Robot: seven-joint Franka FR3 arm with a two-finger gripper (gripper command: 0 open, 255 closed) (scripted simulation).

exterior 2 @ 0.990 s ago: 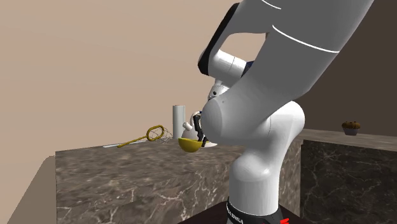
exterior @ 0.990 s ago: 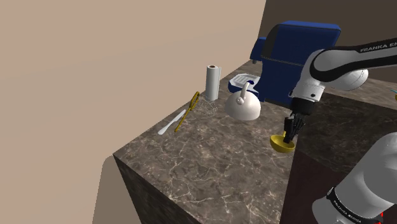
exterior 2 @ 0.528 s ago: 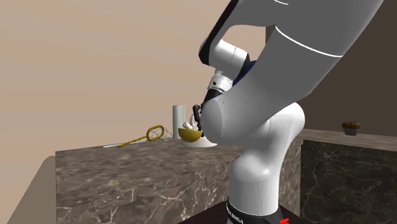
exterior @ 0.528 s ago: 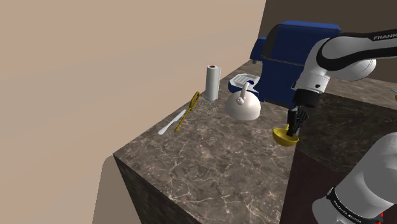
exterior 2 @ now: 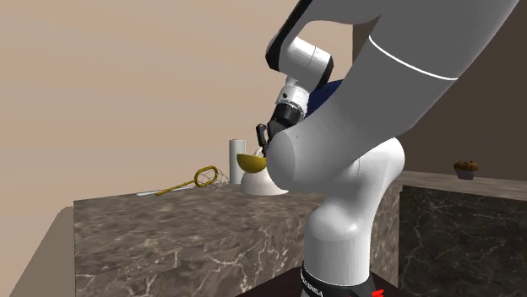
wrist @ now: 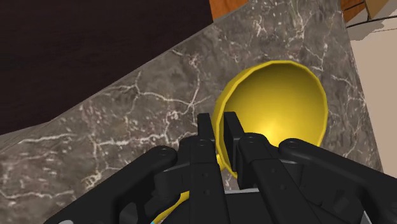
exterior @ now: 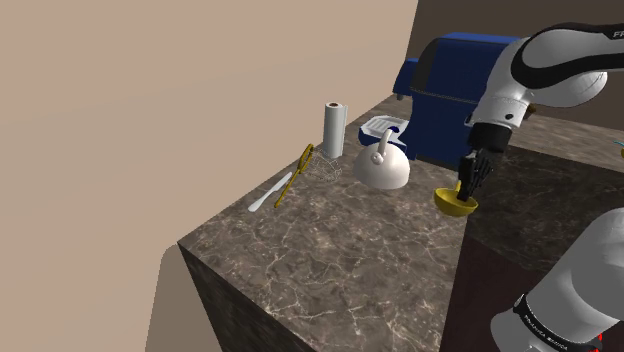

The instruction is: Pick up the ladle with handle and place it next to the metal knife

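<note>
A dark marbled counter [exterior: 330, 260] runs along a tan wall. From the shoulder view, my gripper [exterior: 470, 182] holds the yellow ladle [exterior: 455, 204] raised, across the white kettle [exterior: 383, 165] from the pale knife [exterior: 265, 195]. In the second exterior view, its bowl hangs before the kettle. In the wrist view, my fingers [wrist: 207, 137] pinch the bowl's rim, probably so it carries level.

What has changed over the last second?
The gripper, shut on the yellow ladle, has raised it higher above the marble counter, drifting slightly toward the shoulder view's right. The grip is unchanged. The knife, whisk, kettle and paper roll have not moved.
</note>
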